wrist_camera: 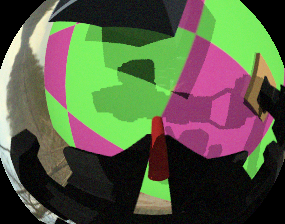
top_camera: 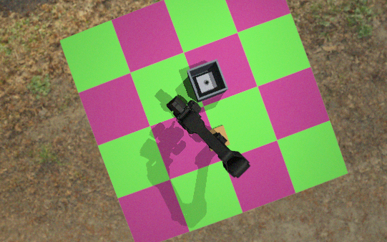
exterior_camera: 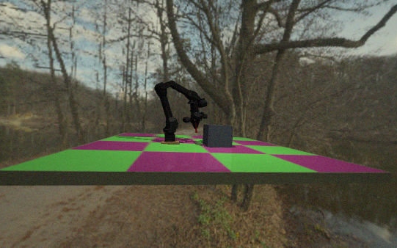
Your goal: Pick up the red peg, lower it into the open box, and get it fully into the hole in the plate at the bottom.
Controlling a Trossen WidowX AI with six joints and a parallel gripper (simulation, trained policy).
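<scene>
The tool (exterior_camera: 196,122) (wrist_camera: 159,145) is closed down to a narrow gap on the red peg (exterior_camera: 196,130) (wrist_camera: 158,150), which sits between its two fingertips. In the exterior view the peg points downward from the tips, roughly upright, and is held above the bench (top_camera: 141,161) (exterior_camera: 176,161), outside the open box (top_camera: 223,78) (exterior_camera: 218,136) and just to its left. The box stands on the green and magenta checks with its top open; seen from above, a pale plate (top_camera: 202,85) lies at its bottom, with a small dark round hole (top_camera: 206,82) near the middle. The peg is not in that hole. The black arm (top_camera: 207,137) (exterior_camera: 166,104) rises from a tan base plate (top_camera: 223,131) (exterior_camera: 177,142) to the left of the box, bends over at the top and comes down toward it. From above, the arm hides the peg, while the wrist view shows its red length plainly between the dark fingers.
</scene>
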